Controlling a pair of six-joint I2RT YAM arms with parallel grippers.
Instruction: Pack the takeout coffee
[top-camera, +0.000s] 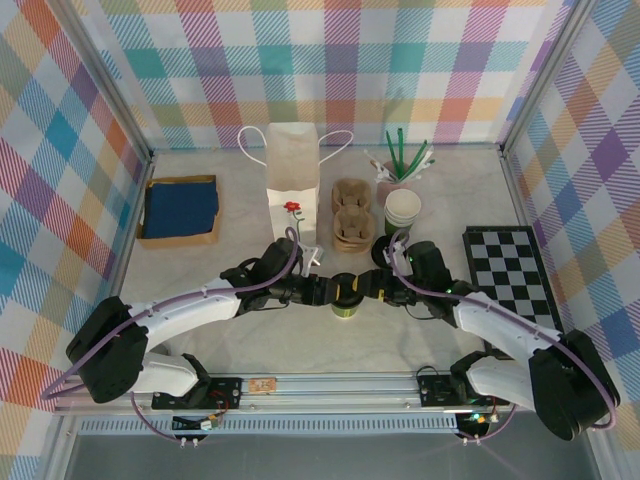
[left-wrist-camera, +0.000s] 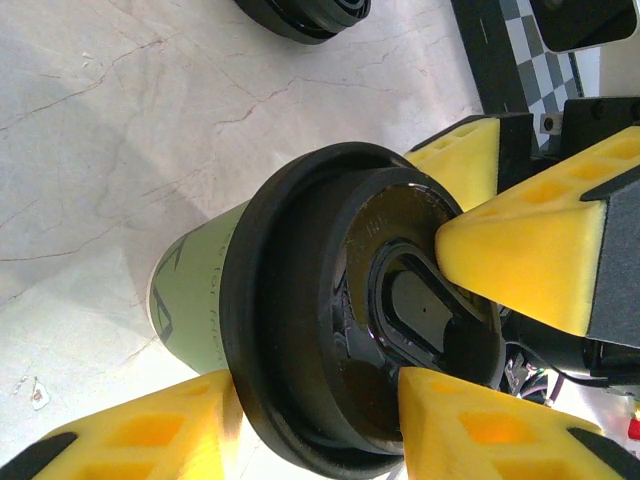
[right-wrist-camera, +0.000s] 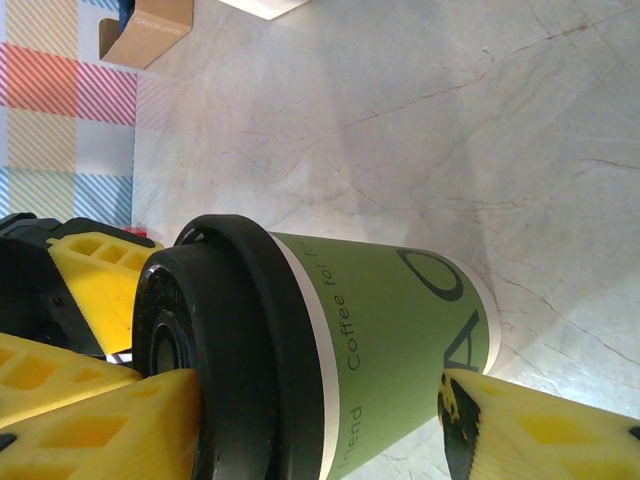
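Plainly, in the top view the takeout coffee (top-camera: 345, 298) is seen at lower centre of the table (top-camera: 300, 345), met by left gripper (top-camera: 322, 291) and right gripper (top-camera: 368, 286); the white paper bag (top-camera: 293, 175) is stood above it, and cup carriers (top-camera: 350, 215) beside the bag could be knocked on a lift. From the left wrist, the left claw is seen pinched across the black lid (left-wrist-camera: 290, 330), which could be popped loose. From the right wrist, the right claw is seen still part open at the cup; opposed pulls could tip the cup.
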